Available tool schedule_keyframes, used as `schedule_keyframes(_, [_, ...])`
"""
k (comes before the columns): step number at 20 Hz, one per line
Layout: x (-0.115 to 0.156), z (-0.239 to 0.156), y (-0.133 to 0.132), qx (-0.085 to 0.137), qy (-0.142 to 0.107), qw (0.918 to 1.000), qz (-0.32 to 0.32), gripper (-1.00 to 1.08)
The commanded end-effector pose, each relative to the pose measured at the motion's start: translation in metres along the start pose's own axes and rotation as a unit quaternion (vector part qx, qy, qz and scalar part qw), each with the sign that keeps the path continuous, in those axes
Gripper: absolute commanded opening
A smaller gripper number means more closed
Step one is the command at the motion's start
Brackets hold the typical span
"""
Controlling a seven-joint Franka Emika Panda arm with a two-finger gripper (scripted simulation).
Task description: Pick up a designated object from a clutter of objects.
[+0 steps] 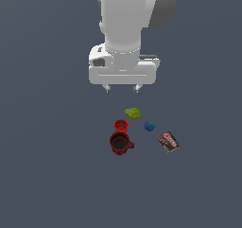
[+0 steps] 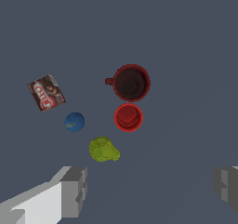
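The yellow-green lumpy fruit [image 1: 133, 113] lies on the dark surface; it also shows in the wrist view [image 2: 103, 149]. Around it lie a blue ball [image 1: 150, 126] [image 2: 74, 121], a small red cup [image 1: 121, 125] [image 2: 128, 117], a dark red mug [image 1: 121, 143] [image 2: 131, 82] and a brown-red flat packet [image 1: 168, 141] [image 2: 46, 92]. My gripper [image 1: 123, 87] [image 2: 148, 186] is open and empty, high above the surface, a little back from the fruit. Its two grey fingers [image 2: 74, 190] stand wide apart, and the fruit is not between them.
The clutter sits close together: the cup touches or nearly touches the mug, and the ball lies between the fruit and the packet. The dark grey surface [image 1: 47, 175] stretches around them on all sides.
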State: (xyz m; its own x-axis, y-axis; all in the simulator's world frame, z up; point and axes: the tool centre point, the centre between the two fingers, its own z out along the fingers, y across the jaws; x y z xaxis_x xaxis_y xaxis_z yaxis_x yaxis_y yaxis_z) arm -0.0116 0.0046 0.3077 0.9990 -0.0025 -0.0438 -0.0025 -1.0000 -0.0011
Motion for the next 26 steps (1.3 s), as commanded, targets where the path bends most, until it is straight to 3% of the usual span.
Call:
schedule_keyframes(1, [0.000, 0.005, -0.001, 0.000, 0.000, 1.0000, -0.005, 1.00])
schedule_keyframes(14, [-0.011, 0.076, -0.021, -0.006, 0.006, 0.9962, -0.087, 1.00])
schedule_keyframes(26, [-0.053, 0.171, -0.048, -0.009, 0.015, 0.9771, -0.212, 1.00])
